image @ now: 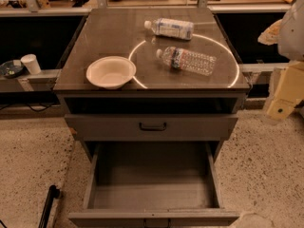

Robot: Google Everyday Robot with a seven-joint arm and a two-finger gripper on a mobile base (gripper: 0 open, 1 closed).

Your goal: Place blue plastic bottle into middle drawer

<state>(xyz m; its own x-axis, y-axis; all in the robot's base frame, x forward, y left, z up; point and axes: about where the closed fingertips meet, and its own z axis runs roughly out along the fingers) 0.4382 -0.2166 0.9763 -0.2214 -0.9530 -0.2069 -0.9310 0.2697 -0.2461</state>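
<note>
A grey cabinet stood before the robot, seen from above. At the right edge of the view hung the cream-coloured end of the robot's arm (284, 96), carrying the jaws, level with the front edge of the dark tabletop (109, 37). Whether the jaws were open or closed could not be told.

The small blue plastic bottle with a white cap and pale-blue label (170, 28) lay on its side on the tabletop, well to the left of the jaws and farther back, cap pointing left. A clear ribbed bottle with a narrow label band (187, 60) lay nearer the jaws, between them and the blue one, the two bottles apart. A white round bowl (110, 71) sat farther left again.

Below and left of the jaws, the wide grey middle drawer (152, 196) stood pulled open with a bare floor, beneath a closed drawer front with a black bar handle (152, 126).

The reach had apparently not yet begun. Done well, the jaws would pass above the ribbed bottle without nudging it, then close across the blue bottle's short width, since a round bottle could roll if pushed.
</note>
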